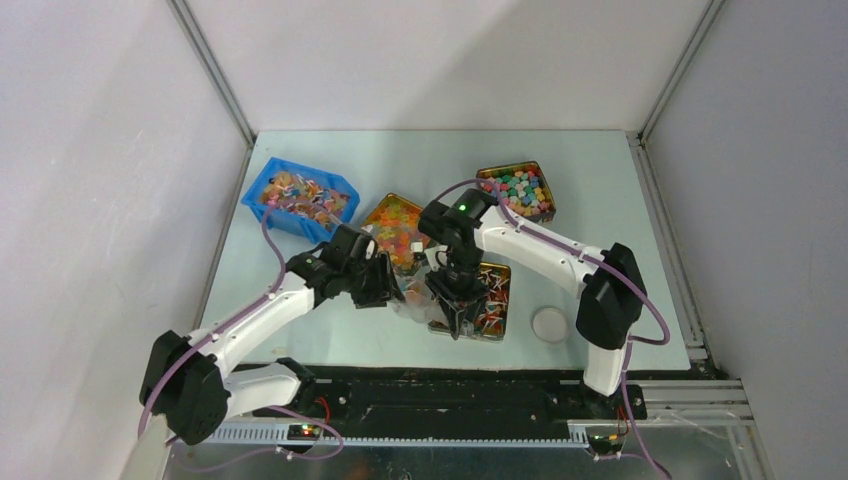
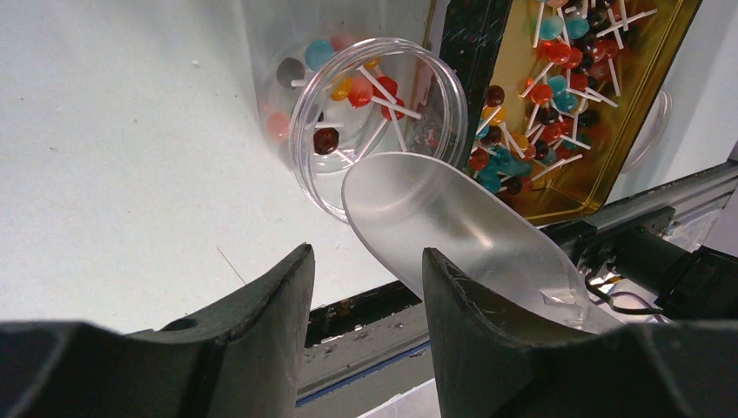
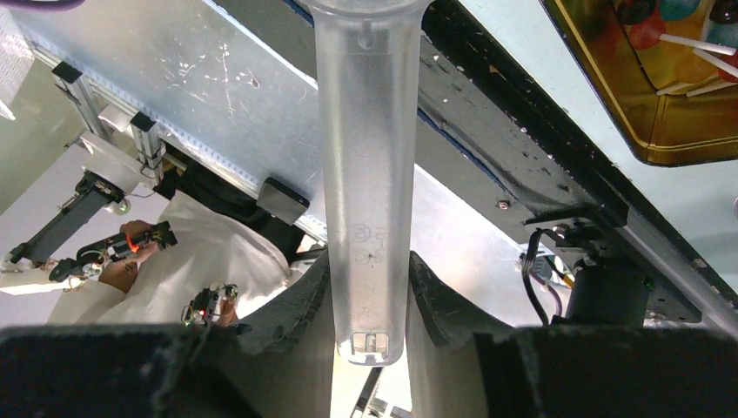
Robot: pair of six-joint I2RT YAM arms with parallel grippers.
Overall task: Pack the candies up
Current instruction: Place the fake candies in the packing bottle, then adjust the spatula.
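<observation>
The candies [image 2: 540, 113], small lollipops with white sticks, lie in a gold tin [image 1: 497, 300] at the table's front; the tin's corner shows in the right wrist view [image 3: 687, 131]. Several more candies [image 2: 361, 87] sit inside a clear round jar [image 2: 374, 113] that stands upright. My right gripper [image 3: 370, 261] is shut on the handle of a translucent scoop [image 3: 365, 157]. The scoop's bowl [image 2: 435, 218] looks empty, its tip at the jar's mouth. My left gripper [image 2: 367, 261] is open, nothing between its fingers, just short of the jar [image 1: 415, 300].
A blue bin [image 1: 298, 195] of wrapped sweets stands at the back left. A tin of orange and yellow sweets [image 1: 393, 225] and a tin of coloured cubes [image 1: 520, 190] stand behind. A white round lid [image 1: 549, 323] lies right of the lollipop tin.
</observation>
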